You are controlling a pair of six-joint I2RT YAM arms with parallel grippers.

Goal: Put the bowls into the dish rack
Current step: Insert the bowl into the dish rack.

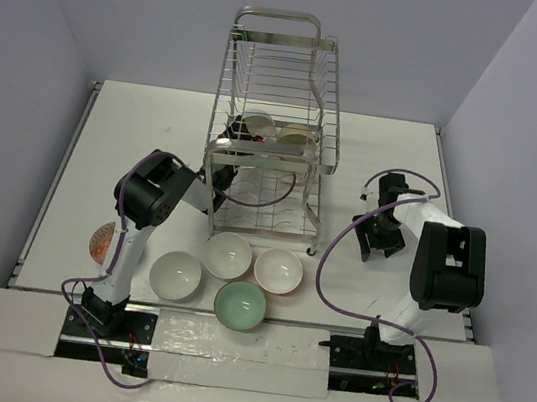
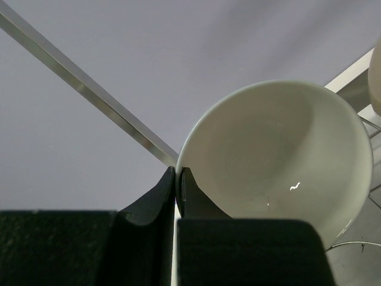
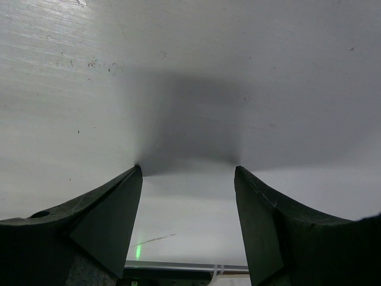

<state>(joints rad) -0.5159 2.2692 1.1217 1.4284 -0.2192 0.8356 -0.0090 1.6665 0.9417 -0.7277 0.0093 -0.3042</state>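
Left edge of the white table [image 1: 139,121]: orange-red patterned round bowl [image 1: 100,241] lies flat, partly hidden behind the left arm [image 1: 137,232].

The left arm reaches up and right into the tall silver two-tier wire dish rack [image 1: 269,186]. The rack stands mid-table, toward the far edge.

Left gripper [image 2: 177,176]: fingers pressed together, pinching the rim of a white round ceramic bowl [image 2: 280,155]. The rim is sandwiched between the pads. The bowl is up on edge, with its hollow facing the wrist camera.

Top view puts the held bowl in the left part of the rack's upper tier. Can't tell whether it rests on the wires. A second pale bowl [image 1: 299,137] stands on edge just right of it, same tier.

Between the rack's feet and the near edge, four bowls sit upright, open side up:
- Leftmost white bowl [image 1: 176,275] is just right of the left arm.
- Middle white bowl [image 1: 228,256] is just beside the rack's foot.
- Right white bowl [image 1: 278,271] is next to the middle one.
- Pale mint green round bowl [image 1: 240,306] is closest to the near edge, tucked just beside the middle and right white ones.

Right arm [image 1: 445,273] is over the right side of the table. Right gripper [image 1: 381,240]: fingers spread wide, pointing down at bare table. It is well apart from the rack and all bowls. The wrist view shows only table surface and shadow between the fingers.
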